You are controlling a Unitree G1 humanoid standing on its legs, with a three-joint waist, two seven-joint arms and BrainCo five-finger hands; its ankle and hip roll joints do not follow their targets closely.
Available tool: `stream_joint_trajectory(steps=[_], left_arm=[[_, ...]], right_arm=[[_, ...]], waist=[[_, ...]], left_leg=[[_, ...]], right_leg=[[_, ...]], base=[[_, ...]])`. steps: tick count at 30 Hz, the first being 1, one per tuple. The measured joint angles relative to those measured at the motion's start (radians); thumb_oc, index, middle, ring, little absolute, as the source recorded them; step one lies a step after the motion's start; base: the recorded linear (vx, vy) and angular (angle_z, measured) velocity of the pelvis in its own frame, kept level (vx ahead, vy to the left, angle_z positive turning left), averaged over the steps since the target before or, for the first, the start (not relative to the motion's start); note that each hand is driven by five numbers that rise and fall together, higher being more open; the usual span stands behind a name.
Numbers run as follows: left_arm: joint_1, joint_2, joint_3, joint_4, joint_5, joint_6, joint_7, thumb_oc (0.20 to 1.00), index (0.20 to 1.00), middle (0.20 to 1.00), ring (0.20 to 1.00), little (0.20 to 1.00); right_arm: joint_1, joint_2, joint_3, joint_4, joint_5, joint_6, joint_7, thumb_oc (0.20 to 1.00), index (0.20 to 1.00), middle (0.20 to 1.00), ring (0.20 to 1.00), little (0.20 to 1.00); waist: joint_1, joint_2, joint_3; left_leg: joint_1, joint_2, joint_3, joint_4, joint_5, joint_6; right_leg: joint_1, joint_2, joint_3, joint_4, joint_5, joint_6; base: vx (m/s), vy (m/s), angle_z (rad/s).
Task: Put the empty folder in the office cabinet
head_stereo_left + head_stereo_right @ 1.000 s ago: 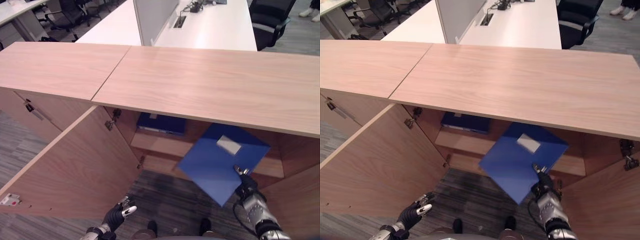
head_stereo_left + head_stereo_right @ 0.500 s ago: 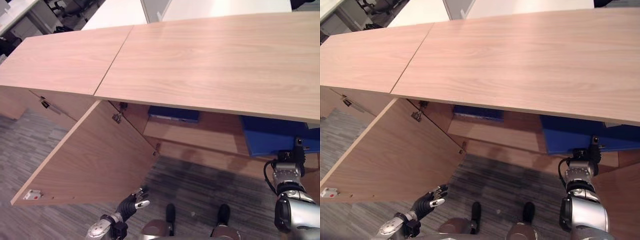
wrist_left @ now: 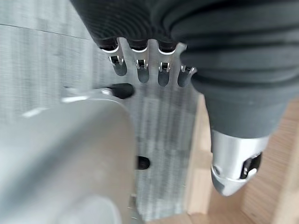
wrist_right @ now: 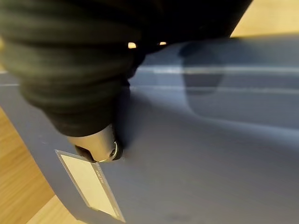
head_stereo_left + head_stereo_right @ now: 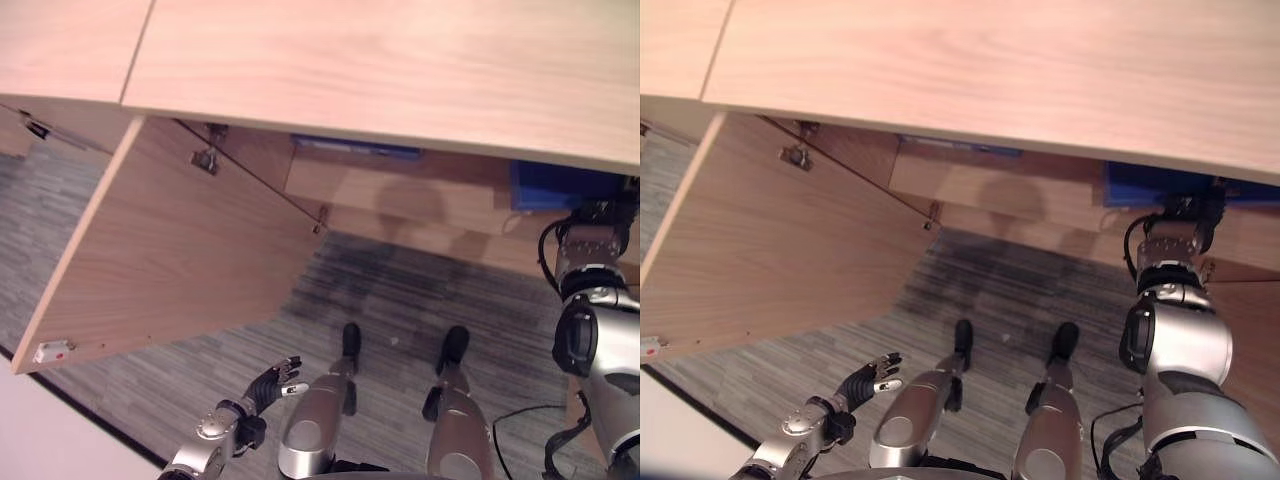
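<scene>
The blue folder (image 5: 560, 186) is inside the office cabinet (image 5: 400, 60), at its shelf (image 5: 400, 195) just under the wooden top, at the side away from the open door (image 5: 170, 250). The right hand (image 5: 1180, 215) reaches into the cabinet and is against the folder's near edge; in the right wrist view its thumb (image 4: 98, 147) presses on the blue cover beside a white label (image 4: 88, 184), but whether the fingers grip cannot be told. A second blue folder (image 5: 355, 148) lies deeper on the shelf, nearer the door. The left hand (image 5: 272, 380) hangs below the door, over the carpet, fingers relaxed and holding nothing.
</scene>
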Motion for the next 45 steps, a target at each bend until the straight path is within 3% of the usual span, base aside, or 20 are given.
stream_joint_trajectory(steps=[10, 12, 14, 17, 22, 29, 45], left_arm=[[-0.007, 0.020, -0.037, 0.060, 0.053, -0.023, 0.013, 1.000, 1.000, 1.000, 1.000, 1.000], [-0.007, 0.032, -0.037, 0.059, 0.053, -0.030, 0.012, 1.000, 1.000, 1.000, 1.000, 1.000], [-0.007, 0.048, -0.032, 0.055, 0.053, -0.045, 0.011, 1.000, 1.000, 1.000, 1.000, 1.000], [-0.010, 0.065, -0.034, 0.048, 0.053, -0.062, 0.010, 1.000, 1.000, 1.000, 1.000, 1.000], [-0.017, 0.077, -0.041, 0.050, 0.054, -0.059, 0.022, 1.000, 1.000, 1.000, 1.000, 1.000], [-0.024, 0.095, -0.038, 0.048, 0.050, -0.065, 0.054, 1.000, 1.000, 1.000, 1.000, 1.000], [-0.023, 0.128, -0.033, 0.010, 0.030, -0.067, 0.079, 1.000, 1.000, 1.000, 1.000, 1.000]], right_arm=[[-0.289, -0.073, 0.104, 0.090, 0.027, -0.051, -0.039, 0.200, 0.200, 0.200, 0.200, 0.200], [-0.300, -0.095, 0.121, 0.100, 0.027, -0.055, -0.044, 0.200, 0.200, 0.200, 0.200, 0.200], [-0.368, -0.104, 0.184, 0.113, 0.028, -0.056, -0.082, 0.200, 0.200, 0.200, 0.200, 0.200], [-0.439, -0.112, 0.226, 0.113, 0.028, -0.063, -0.106, 0.200, 0.200, 0.200, 0.200, 0.200], [-0.458, -0.109, 0.283, 0.106, 0.029, -0.078, -0.109, 0.200, 0.200, 0.200, 0.200, 0.200], [-0.476, -0.113, 0.316, 0.104, 0.033, -0.101, -0.109, 0.200, 0.200, 0.200, 0.200, 0.200], [-0.479, -0.114, 0.334, 0.104, 0.002, -0.119, -0.112, 0.200, 0.200, 0.200, 0.200, 0.200]], waist=[[0.036, 0.000, 0.000], [0.042, 0.000, 0.000], [0.039, 0.005, -0.004], [0.033, 0.008, -0.006], [0.023, 0.006, -0.024], [0.016, -0.013, -0.053], [0.030, -0.011, -0.072]], left_leg=[[-0.194, -0.030, -0.013, 0.156, -0.032, 0.006], [-0.253, -0.031, -0.029, 0.241, -0.061, 0.000], [-0.355, -0.025, -0.044, 0.398, -0.127, -0.005], [-0.431, -0.018, -0.061, 0.483, -0.161, -0.009], [-0.464, -0.014, -0.078, 0.495, -0.156, -0.030], [-0.580, -0.019, -0.094, 0.572, -0.171, -0.024], [-0.656, -0.038, -0.094, 0.554, -0.161, -0.037]], right_leg=[[-0.252, -0.072, 0.027, 0.299, -0.125, -0.003], [-0.306, -0.085, 0.033, 0.388, -0.164, -0.012], [-0.390, -0.095, 0.043, 0.516, -0.217, -0.024], [-0.455, -0.098, 0.042, 0.595, -0.250, -0.038], [-0.490, -0.092, 0.039, 0.620, -0.259, -0.033], [-0.598, -0.115, 0.037, 0.707, -0.289, -0.052], [-0.699, -0.136, 0.045, 0.741, -0.305, -0.060]], base=[[0.00, -0.052, 0.07], [0.04, -0.108, 0.14], [0.06, -0.129, 0.06], [0.06, -0.080, 0.07], [0.04, -0.045, 0.03], [0.01, -0.027, 0.07], [0.00, 0.007, 0.03]])
